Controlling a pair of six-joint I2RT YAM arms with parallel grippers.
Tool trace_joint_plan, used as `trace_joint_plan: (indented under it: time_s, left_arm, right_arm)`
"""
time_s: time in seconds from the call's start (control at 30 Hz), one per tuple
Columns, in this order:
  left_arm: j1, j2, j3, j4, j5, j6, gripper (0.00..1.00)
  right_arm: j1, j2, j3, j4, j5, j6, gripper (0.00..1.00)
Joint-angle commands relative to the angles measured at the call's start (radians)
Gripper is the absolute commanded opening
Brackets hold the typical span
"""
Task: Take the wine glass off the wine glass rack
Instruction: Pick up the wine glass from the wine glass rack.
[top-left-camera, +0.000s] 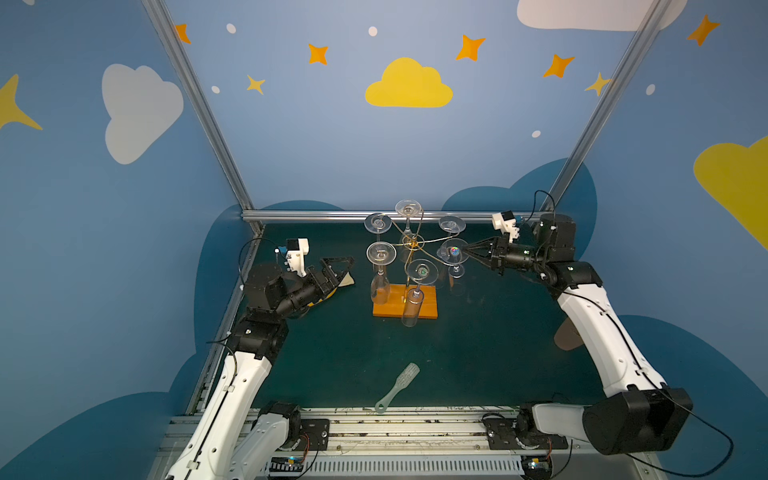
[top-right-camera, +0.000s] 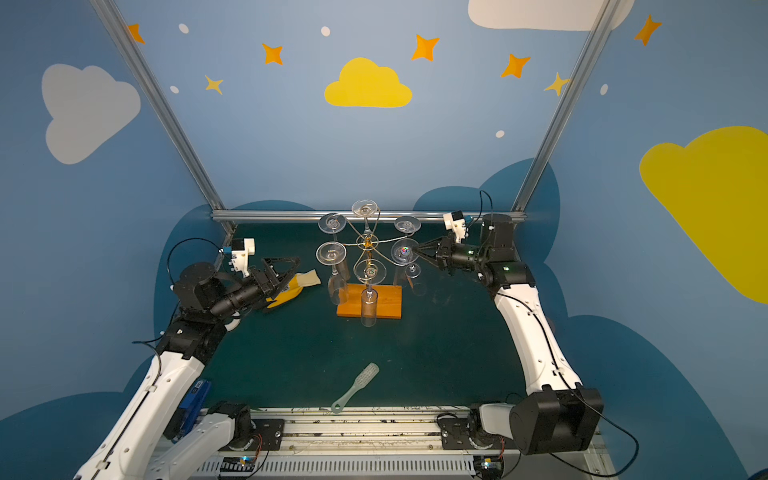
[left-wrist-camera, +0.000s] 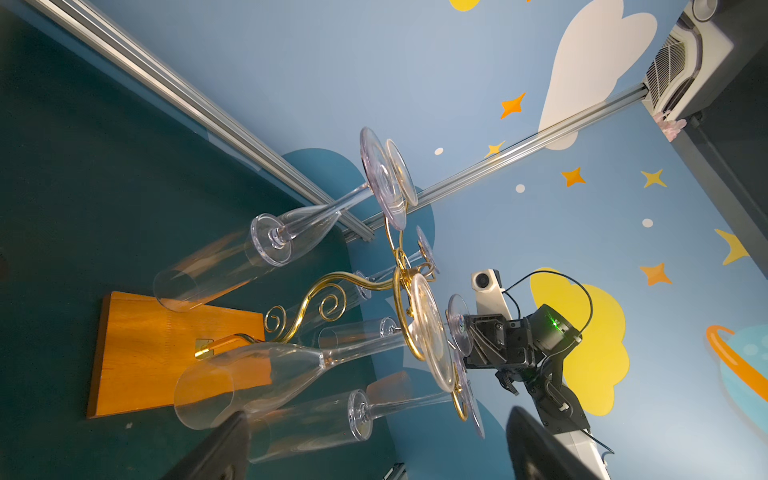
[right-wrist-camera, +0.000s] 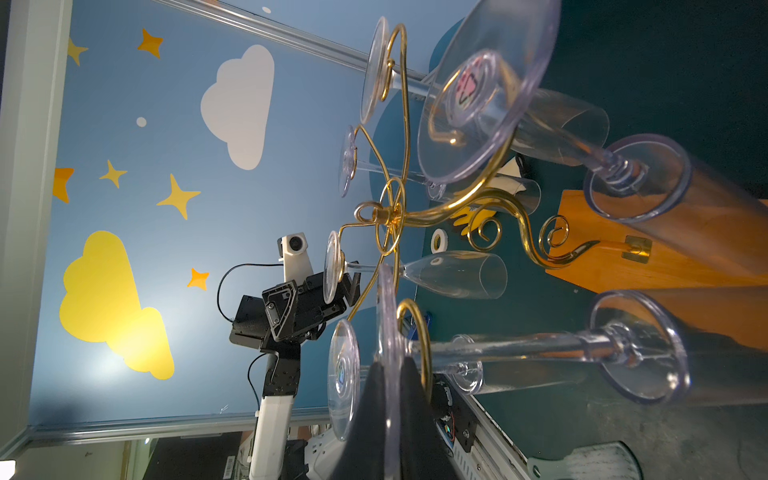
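Note:
The wine glass rack (top-left-camera: 411, 243) (top-right-camera: 386, 303) is gold wire on an orange wooden base (top-left-camera: 428, 307), standing mid-table in both top views. Several clear glasses hang bowl-down from its curled arms. My right gripper (top-left-camera: 464, 249) (top-right-camera: 413, 250) (right-wrist-camera: 390, 361) is shut on the round foot of the wine glass (top-left-camera: 454, 251) (top-right-camera: 404, 251) (right-wrist-camera: 385, 316) on the rack's right side. That foot still sits in its gold curl (right-wrist-camera: 419, 332). My left gripper (top-left-camera: 351, 262) (top-right-camera: 291, 266) (left-wrist-camera: 379, 415) hangs open left of the rack, holding nothing.
A yellow and cream object (top-left-camera: 347, 281) (top-right-camera: 307, 278) lies under my left gripper. A translucent brush (top-left-camera: 399, 386) (top-right-camera: 357, 386) lies near the front rail. The back metal rail (top-left-camera: 332, 215) runs just behind the rack. A white ring (right-wrist-camera: 438, 240) lies on the mat.

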Motion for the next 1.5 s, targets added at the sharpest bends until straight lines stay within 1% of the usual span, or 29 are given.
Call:
trace_joint_plan:
  time_s: [0.0,0.2,0.6,0.97,1.17,1.47]
  left_arm:
    - [-0.002,-0.019,-0.009,0.001,-0.007,-0.001,0.95]
    - [-0.002,-0.028,-0.008,0.014,-0.007,-0.018,0.95]
    - [-0.002,-0.052,-0.014,0.007,-0.017,-0.014,0.96]
    - [-0.003,-0.062,-0.016,0.001,-0.021,-0.010,0.96]
    - [-0.002,-0.082,-0.023,-0.013,-0.027,-0.006,0.97]
    - [0.001,-0.095,-0.028,-0.031,-0.034,0.010,0.97]
  right_arm:
    - [-0.001,-0.008,-0.017,0.012,-0.013,0.040,0.00]
    - [-0.002,-0.027,-0.020,0.059,-0.014,0.129,0.00]
    - [0.006,-0.072,-0.025,0.108,-0.006,0.258,0.00]
    - [0.020,-0.119,-0.044,0.116,0.017,0.305,0.00]
    - [0.051,-0.126,-0.027,0.124,0.047,0.329,0.00]
    - [0.120,-0.063,0.000,0.215,0.099,0.413,0.00]
